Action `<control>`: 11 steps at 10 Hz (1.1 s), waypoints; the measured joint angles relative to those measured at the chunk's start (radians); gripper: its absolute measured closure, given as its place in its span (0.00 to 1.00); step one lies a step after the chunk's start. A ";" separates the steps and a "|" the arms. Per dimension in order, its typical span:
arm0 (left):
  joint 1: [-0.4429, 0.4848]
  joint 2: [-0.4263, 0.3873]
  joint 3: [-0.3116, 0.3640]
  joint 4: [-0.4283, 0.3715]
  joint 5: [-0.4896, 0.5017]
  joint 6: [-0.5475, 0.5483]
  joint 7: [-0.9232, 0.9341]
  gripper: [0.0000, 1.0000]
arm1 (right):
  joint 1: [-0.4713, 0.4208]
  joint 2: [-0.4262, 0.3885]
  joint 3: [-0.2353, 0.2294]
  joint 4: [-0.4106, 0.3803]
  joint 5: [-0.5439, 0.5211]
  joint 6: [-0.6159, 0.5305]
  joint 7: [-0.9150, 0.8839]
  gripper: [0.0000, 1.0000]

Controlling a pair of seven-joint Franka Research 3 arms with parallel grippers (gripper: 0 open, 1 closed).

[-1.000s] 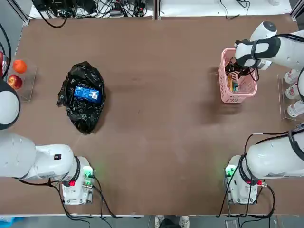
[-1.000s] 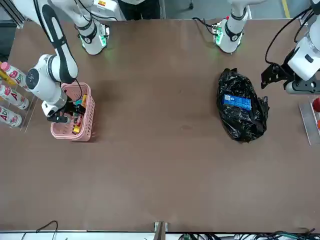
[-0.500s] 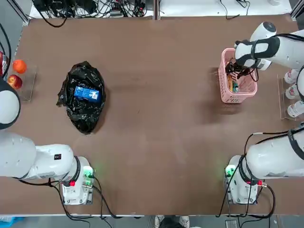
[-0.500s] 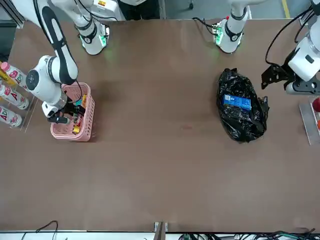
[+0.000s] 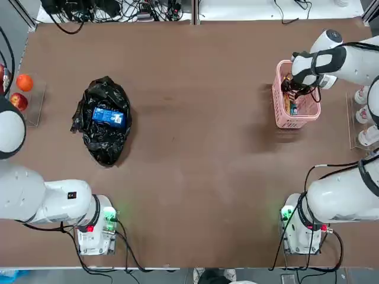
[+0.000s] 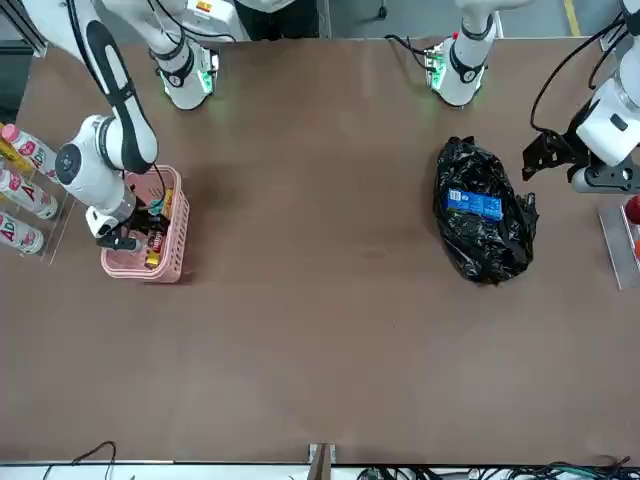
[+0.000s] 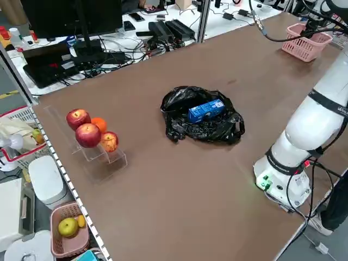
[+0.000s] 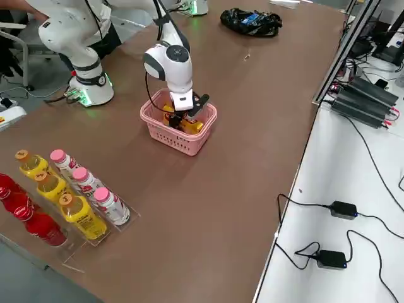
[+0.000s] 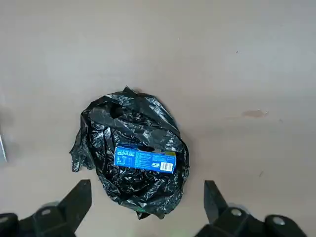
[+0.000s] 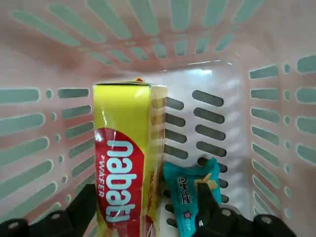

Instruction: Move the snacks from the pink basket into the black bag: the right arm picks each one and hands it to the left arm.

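My right gripper [image 10: 146, 197] reaches down into the pink basket [image 5: 275, 100], open. Its fingers [image 10: 84, 205] stand on either side of a yellow packet with a red logo [image 10: 126, 148]. A small teal packet [image 10: 185, 192] lies beside the yellow one, by the other finger. The black bag [image 5: 103, 142] lies at the table's left with a blue packet [image 5: 108, 116] on top of it. My left gripper [image 9: 146, 185] hangs open above the bag [image 9: 133, 133], with nothing in it, and shows at the table's edge in the front view [image 6: 548, 155].
Bottles [image 8: 69, 196] stand in a clear rack beyond the basket at the right edge. Red and orange fruits [image 5: 21, 92] sit on a clear stand at the left edge. Both arm bases [image 5: 95, 228] stand along the near edge. Bare brown tabletop [image 5: 195, 130] lies between bag and basket.
The right gripper has shifted slightly inside the basket, towards its near side. The left arm, the bag and the blue packet have stayed put.
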 joint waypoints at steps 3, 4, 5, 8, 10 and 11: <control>0.000 0.002 0.000 0.000 0.000 0.000 0.000 0.00 | 0.000 0.010 0.001 0.004 0.000 0.010 0.000 0.15; 0.000 0.003 0.000 0.001 0.000 0.000 -0.001 0.00 | 0.000 0.011 0.001 0.004 0.000 0.011 0.000 0.17; 0.000 0.003 0.000 0.003 0.000 0.000 -0.002 0.00 | 0.000 0.012 0.001 0.005 0.000 0.011 0.000 0.21; 0.001 0.003 0.007 0.027 0.000 0.000 -0.002 0.00 | 0.000 0.013 0.002 0.005 0.000 0.011 0.000 0.31; 0.001 0.004 0.009 0.027 0.000 -0.003 -0.041 0.00 | 0.000 0.013 0.002 0.006 0.000 0.011 0.000 0.40; 0.001 0.005 0.009 0.027 0.000 -0.004 -0.074 0.00 | 0.000 0.013 0.002 0.006 0.000 0.011 0.000 0.44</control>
